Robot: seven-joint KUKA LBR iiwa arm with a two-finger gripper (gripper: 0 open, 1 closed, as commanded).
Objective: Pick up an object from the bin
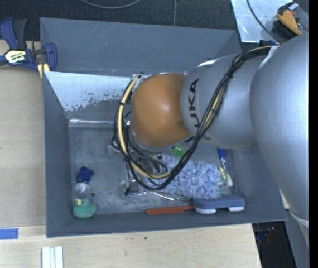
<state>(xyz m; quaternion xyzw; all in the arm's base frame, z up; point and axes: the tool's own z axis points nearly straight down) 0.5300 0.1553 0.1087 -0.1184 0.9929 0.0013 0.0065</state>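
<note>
At the left of the floor of the bin, a small blue thing is found. Just in front of it, close to the near-left corner, stands a clear rounded thing with a green toy duck just in front of it. All three lie well apart from the pincer, on its left.

The pincer is located low over the floor, left of the bin's middle, beneath the orange wrist cover and a loop of cables. Whether it is open or closed cannot be told, as its tip is masked by the cables and by shadow. Nothing can be confirmed as gripped.

Right of the pincer and nearer the front wall, a thin orange-red stick is laid with its long axis along that wall. Its left end is the part nearest the pincer. Also to the right, a blue-and-white speckled cloth is spread on the floor, with its left edge running under the cables. A small green thing shows at the rim of the wrist cover, behind the cloth. Further right, a blue-grey flat tool lies at the stick's right end, and a blue pen-like thing lies by the right wall.

No thing is judged to be enclosed. The stick and the cloth are judged the nearest candidates. For the stick, the pincer would have to be shifted right and toward the front wall, then closed across the stick's long axis.
</note>
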